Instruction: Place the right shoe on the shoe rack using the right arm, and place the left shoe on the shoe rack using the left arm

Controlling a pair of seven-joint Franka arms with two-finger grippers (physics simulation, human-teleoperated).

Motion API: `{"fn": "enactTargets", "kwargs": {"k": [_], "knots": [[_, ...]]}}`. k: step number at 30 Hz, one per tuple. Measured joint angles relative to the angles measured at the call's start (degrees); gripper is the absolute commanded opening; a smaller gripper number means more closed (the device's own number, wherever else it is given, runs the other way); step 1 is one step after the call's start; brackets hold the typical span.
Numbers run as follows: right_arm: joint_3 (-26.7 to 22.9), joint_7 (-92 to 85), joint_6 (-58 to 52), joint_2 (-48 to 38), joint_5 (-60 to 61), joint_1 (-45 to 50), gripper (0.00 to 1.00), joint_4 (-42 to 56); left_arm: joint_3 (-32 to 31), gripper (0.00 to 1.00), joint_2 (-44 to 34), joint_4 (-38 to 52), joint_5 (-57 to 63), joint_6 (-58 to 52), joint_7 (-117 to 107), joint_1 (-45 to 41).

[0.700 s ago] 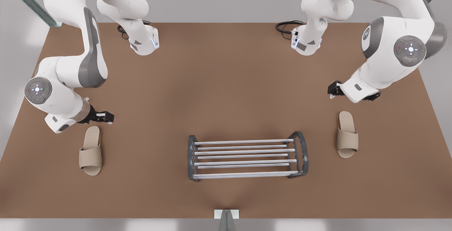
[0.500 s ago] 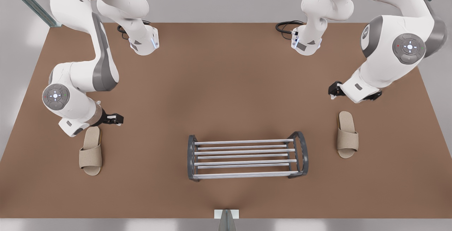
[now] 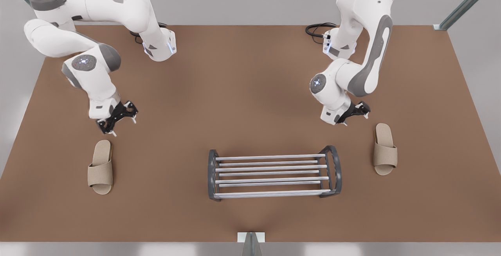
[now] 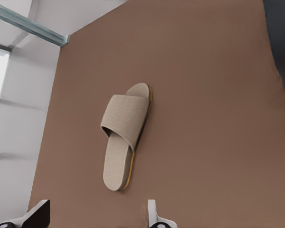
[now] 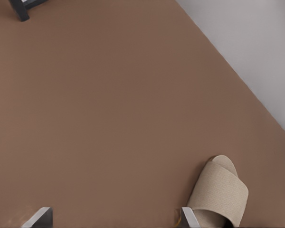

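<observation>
Two beige slide slippers lie flat on the brown table. The left shoe is at the front view's left, with my left gripper open above the table just behind its heel, apart from it. At the front view's right lies the right shoe. My right gripper hangs open behind it and toward the centre, touching nothing. The shoe rack, silvery bars between dark end frames, stands between the slippers with nothing on it.
Both arm bases stand at the table's far edge with black cables beside them. A small metal post sits at the near edge. A corner of the rack's frame shows in the right wrist view.
Both arms have swung their elbows back and up. The left gripper turned and drew slightly away from its slipper. The right gripper shifted toward the table's centre and a little nearer its slipper.
</observation>
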Motion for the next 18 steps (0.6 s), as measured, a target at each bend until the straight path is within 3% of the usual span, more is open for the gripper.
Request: {"fn": "enactTargets", "kwargs": {"k": [3, 7, 12, 18], "knots": [[-4.93, -2.45, 2.43, -5.04, -24.19, 4.28, 1.00, -4.85, 2.03, 1.00, 1.23, -2.31, 10.69, 10.17, -13.09, -1.29], [-9.53, -14.56, 13.19, -2.57, -42.87, -2.70, 1.00, -8.13, 6.82, 1.00, 2.28, -7.55, 34.19, 18.18, -30.98, -1.85], [-13.80, -38.18, 26.28, -1.48, -49.17, -7.35, 1.00, -8.50, 10.65, 1.00, 3.31, -10.18, 52.50, 23.56, -51.07, -1.36], [-18.33, -59.23, 31.41, -0.85, -46.28, -6.16, 1.00, -8.11, 15.07, 1.00, 5.41, -10.36, 70.53, 32.06, -72.04, -0.56]]}}
